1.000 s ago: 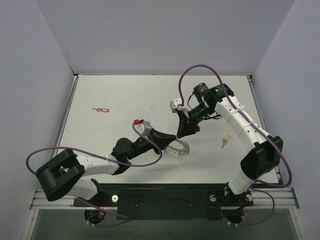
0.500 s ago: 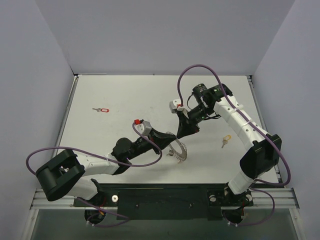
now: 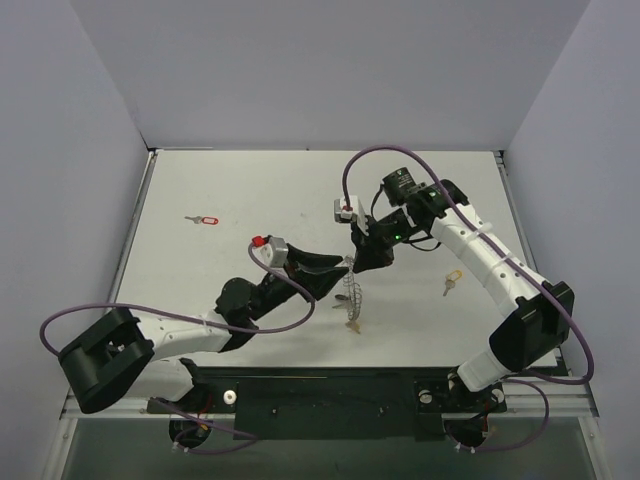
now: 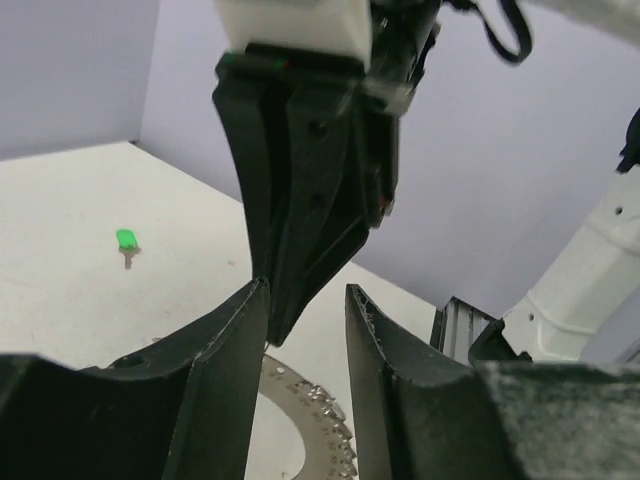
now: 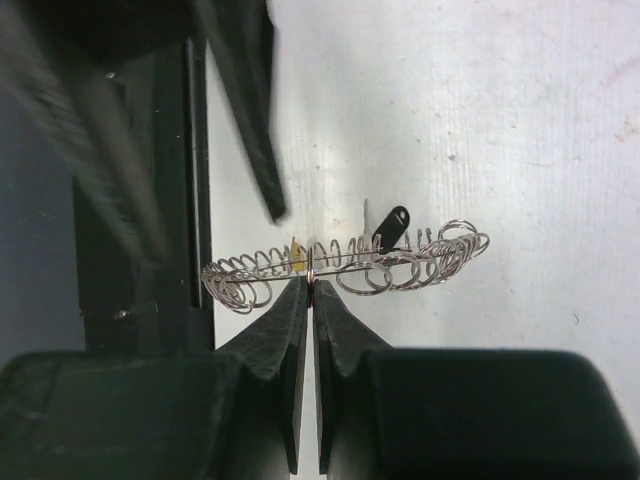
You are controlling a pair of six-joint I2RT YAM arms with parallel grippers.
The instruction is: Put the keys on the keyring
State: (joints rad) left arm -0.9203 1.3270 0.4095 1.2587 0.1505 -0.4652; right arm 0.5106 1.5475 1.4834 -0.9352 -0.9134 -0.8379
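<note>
Keyring (image 5: 440, 258): pinched by right tool (image 5: 305, 285) | left tool (image 4: 306, 290): jaws apart

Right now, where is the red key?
In the top view, the red key lies alone on the far left of the table, well left of the keyring.

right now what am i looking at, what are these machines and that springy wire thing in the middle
Two robot arms are bolted to a table. One picture looks down from above; the other two come from a camera on each wrist. The right arm's fingers are pinched shut on a wire keyring, which hangs below them, seemingly with a dark-headed key on it. The left arm's fingers stand open beside it. A red key and a yellow key lie loose on the table.
</note>
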